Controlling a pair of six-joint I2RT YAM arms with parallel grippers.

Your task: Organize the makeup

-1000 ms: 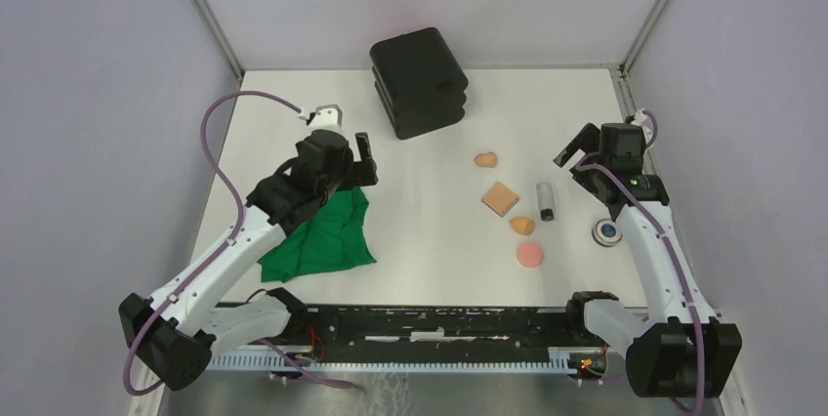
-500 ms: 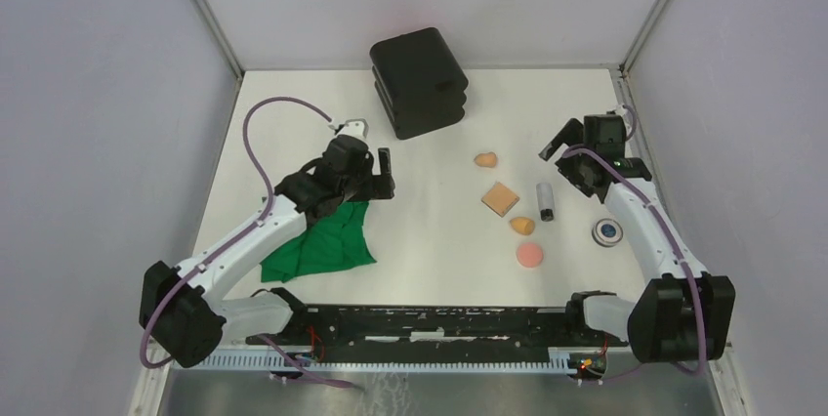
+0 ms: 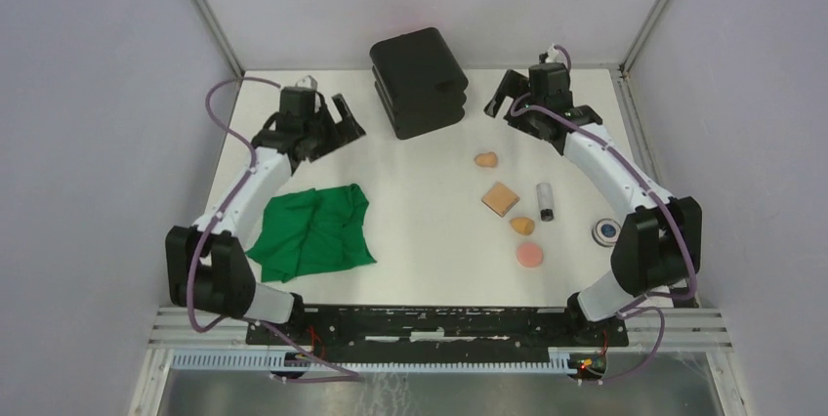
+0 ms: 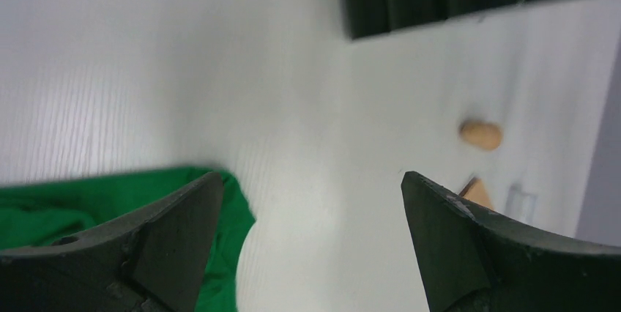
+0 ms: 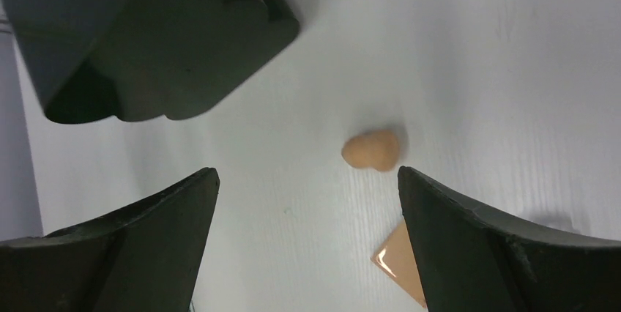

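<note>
Your left arm [image 3: 244, 191] reaches from its base up the left side of the table [image 3: 430, 270], forearm angled toward the far end, and the left gripper [image 3: 349, 118] hangs just left of the black box [image 3: 420, 82], pointing toward it. Its jaws stand wide apart with nothing between them. Your right arm [image 3: 610, 167] mirrors this: it rises from the near right corner, bends at the elbow by the right edge, and arches back and inward so that the right gripper [image 3: 508, 102] sits just right of the box, aimed left. Those jaws are also fully spread and empty. None of the makeup is held; it all lies on the right half of the table, in front of the box. The far orange sponge [image 3: 485, 158] lies nearest the box, and the right wrist view looks down on it between the fingers. The tan pad [image 3: 500, 198] lies nearer you, with the grey-black tube [image 3: 545, 201] just to its right. The near orange sponge [image 3: 522, 226] lies close in front of the pad, and the pink puff [image 3: 529, 255] lies nearest you. The round compact [image 3: 607, 231] lies apart by the right edge, beside your right elbow. The green cloth [image 3: 314, 230] lies crumpled on the left half, below your left forearm.
</note>
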